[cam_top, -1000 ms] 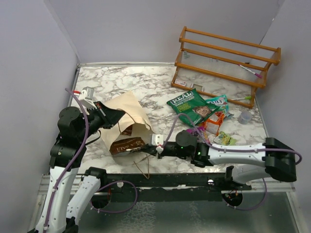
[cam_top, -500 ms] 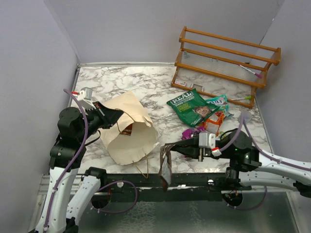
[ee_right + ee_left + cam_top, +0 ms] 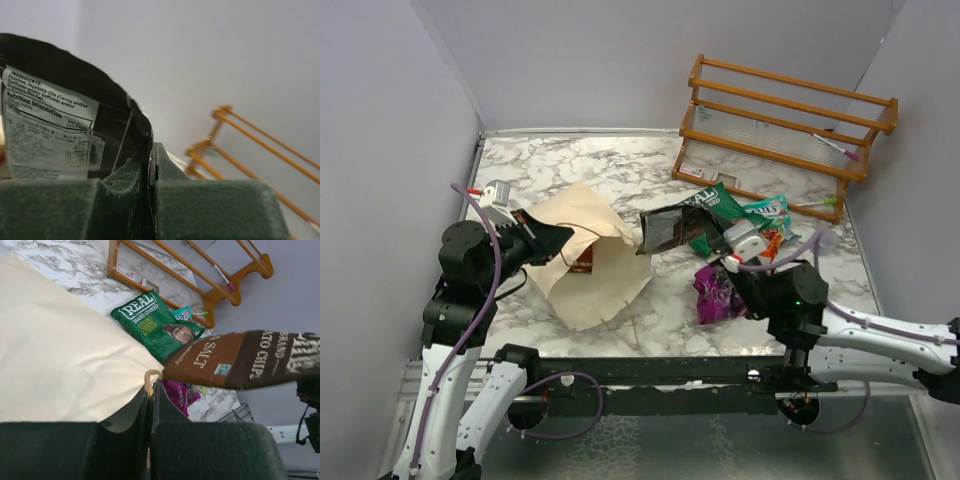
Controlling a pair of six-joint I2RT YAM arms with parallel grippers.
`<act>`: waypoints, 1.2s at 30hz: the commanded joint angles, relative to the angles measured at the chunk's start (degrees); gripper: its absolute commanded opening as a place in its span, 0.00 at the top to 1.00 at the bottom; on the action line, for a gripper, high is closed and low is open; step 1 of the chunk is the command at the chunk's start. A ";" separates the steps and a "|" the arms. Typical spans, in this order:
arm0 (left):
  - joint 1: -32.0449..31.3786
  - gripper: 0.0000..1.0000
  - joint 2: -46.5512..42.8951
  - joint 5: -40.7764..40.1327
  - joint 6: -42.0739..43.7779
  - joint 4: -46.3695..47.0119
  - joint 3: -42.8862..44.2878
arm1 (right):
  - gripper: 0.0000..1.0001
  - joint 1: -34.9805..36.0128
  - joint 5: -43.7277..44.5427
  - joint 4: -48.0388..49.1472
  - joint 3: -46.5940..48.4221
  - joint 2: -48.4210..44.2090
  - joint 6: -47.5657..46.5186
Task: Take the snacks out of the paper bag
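Note:
The cream paper bag (image 3: 588,262) lies on its side at the left of the marble table; it also fills the left of the left wrist view (image 3: 60,355). My left gripper (image 3: 560,240) is shut on the bag's cord handle (image 3: 150,377). My right gripper (image 3: 712,232) is shut on a dark brown packet (image 3: 668,230) and holds it up in the air right of the bag; the packet also shows in the left wrist view (image 3: 245,360) and the right wrist view (image 3: 65,125). A green bag (image 3: 715,215), a magenta-purple packet (image 3: 718,296) and other packets (image 3: 770,225) lie on the table.
An orange wooden rack (image 3: 785,130) stands at the back right. A clear plastic cup (image 3: 823,240) sits right of the packets. Grey walls close in the table on the left, back and right.
My right gripper pulled the dark brown packet out of the bag, swung to the near edge, then lifted it up and back over the table. The bag's mouth slumped.

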 commanded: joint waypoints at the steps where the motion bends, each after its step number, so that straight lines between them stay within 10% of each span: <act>1: 0.00 1.00 -0.36 -1.06 0.18 0.14 1.62 | 0.99 -6.82 12.87 23.21 -0.01 6.91 -17.52; 11: 0.00 1.00 -0.83 -0.62 0.70 -1.04 3.08 | 0.99 -35.18 16.18 12.74 -0.16 7.96 -9.12; 14: -0.01 1.00 -0.90 0.18 0.84 -0.78 2.90 | 0.99 -35.52 17.30 9.50 -2.22 8.56 -6.54; 19: 0.00 1.00 -1.63 1.25 1.00 -0.25 2.20 | 0.99 -35.55 2.55 -14.49 -5.35 8.22 30.56; 27: 0.00 1.00 -0.10 2.30 1.84 -1.11 3.99 | 0.98 -35.52 -17.84 -10.07 -21.61 4.03 45.15; 34: 0.04 1.00 0.60 2.38 1.31 0.66 3.41 | 0.38 -35.51 -17.36 -21.39 -15.09 -2.21 40.55; 36: 0.00 1.00 0.66 2.42 1.40 0.81 3.15 | 0.07 -35.51 -18.07 -24.02 -13.38 -4.55 41.30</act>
